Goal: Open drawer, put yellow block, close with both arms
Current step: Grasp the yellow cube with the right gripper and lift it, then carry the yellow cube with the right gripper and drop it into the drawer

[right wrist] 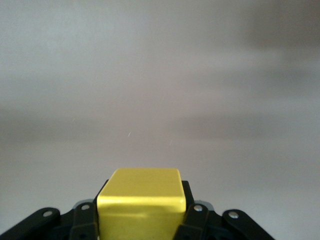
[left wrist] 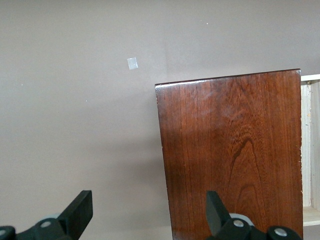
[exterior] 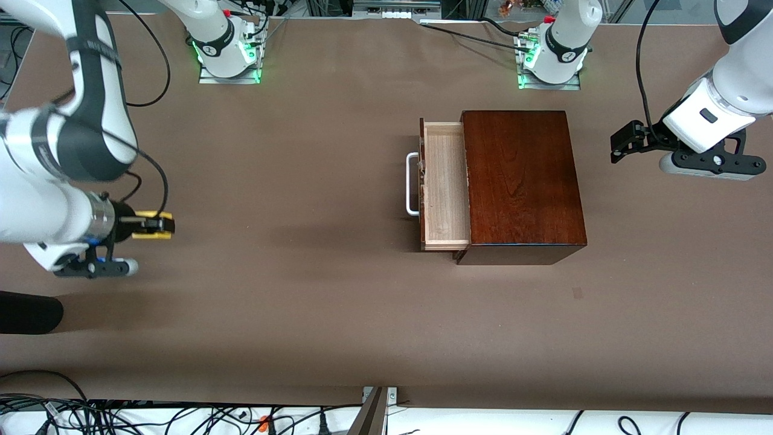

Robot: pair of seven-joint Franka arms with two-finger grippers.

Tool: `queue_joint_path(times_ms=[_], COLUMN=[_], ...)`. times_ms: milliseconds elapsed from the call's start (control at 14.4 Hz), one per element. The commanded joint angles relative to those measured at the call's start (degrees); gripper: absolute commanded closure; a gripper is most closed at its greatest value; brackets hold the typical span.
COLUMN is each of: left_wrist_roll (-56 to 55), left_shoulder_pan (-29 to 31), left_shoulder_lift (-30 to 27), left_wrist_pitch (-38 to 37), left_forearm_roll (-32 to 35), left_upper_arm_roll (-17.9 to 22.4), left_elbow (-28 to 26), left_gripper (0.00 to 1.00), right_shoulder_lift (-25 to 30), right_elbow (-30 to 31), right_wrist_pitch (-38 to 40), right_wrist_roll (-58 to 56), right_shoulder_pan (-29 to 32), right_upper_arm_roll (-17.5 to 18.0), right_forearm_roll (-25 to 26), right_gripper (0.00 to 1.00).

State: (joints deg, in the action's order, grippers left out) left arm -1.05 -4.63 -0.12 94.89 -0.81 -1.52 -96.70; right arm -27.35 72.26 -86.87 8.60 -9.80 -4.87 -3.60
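right tool (exterior: 158, 225): clamped on glossy yellow block (exterior: 152, 225), over bare table (exterior: 290, 290)
left tool (exterior: 622, 142): fingers apart, beside mahogany box (exterior: 519, 181)
drawer (exterior: 445, 184): open, pale wood

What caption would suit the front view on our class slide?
Right gripper holds the yellow block above the table; the drawer stands open, left gripper waiting open.

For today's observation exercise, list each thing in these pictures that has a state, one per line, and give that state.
Drawer: pulled partly out of the box, tray bare, no block in it.
Yellow block: clamped in the right end effector, above the table at the right arm's end.
Right end effector: shut on the block.
Left end effector: open, holding nothing, over the table beside the box.
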Motion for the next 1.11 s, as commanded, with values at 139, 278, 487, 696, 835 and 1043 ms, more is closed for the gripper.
queue_joint_path(times_ms=[139,278,487,696,835,1043], left_wrist_roll=[1.1,1.1,1.1,1.1,1.1,1.1], left_shoulder_pan=[0.1,0.1,0.1,0.1,0.1,0.1], left_shoulder_lift=[-0.1,-0.1,-0.2,-0.2,-0.2,-0.2], left_wrist_pitch=[-0.8,-0.8,-0.8,-0.8,-0.9,-0.9], left_forearm_roll=[-0.2,-0.2,-0.2,-0.2,-0.3,-0.3], left_upper_arm_roll=[-0.2,-0.3,-0.5,-0.5,-0.4,-0.5], left_elbow=[0.9,0.9,0.9,0.9,0.9,0.9], left_gripper=[0.00,0.00,0.00,0.00,0.00,0.00], right_shoulder_lift=[4.3,4.3,3.7,1.5,-0.6,-4.2], right_elbow=[1.6,1.6,1.5,1.5,1.4,-0.1], right_wrist_pitch=[3.0,2.2,-2.0,-9.7,-15.1,-21.0], right_wrist_roll=[27.8,42.8,63.9,83.0,94.3,107.4], right_shoulder_pan=[-8.5,-11.4,-17.9,-23.8,-28.6,-34.5], right_upper_arm_roll=[2.7,4.8,5.4,5.4,5.4,5.3], right_forearm_roll=[-2.2,-4.5,-6.1,-7.1,-6.9,-6.6], right_gripper=[1.00,1.00,1.00,1.00,1.00,1.00])
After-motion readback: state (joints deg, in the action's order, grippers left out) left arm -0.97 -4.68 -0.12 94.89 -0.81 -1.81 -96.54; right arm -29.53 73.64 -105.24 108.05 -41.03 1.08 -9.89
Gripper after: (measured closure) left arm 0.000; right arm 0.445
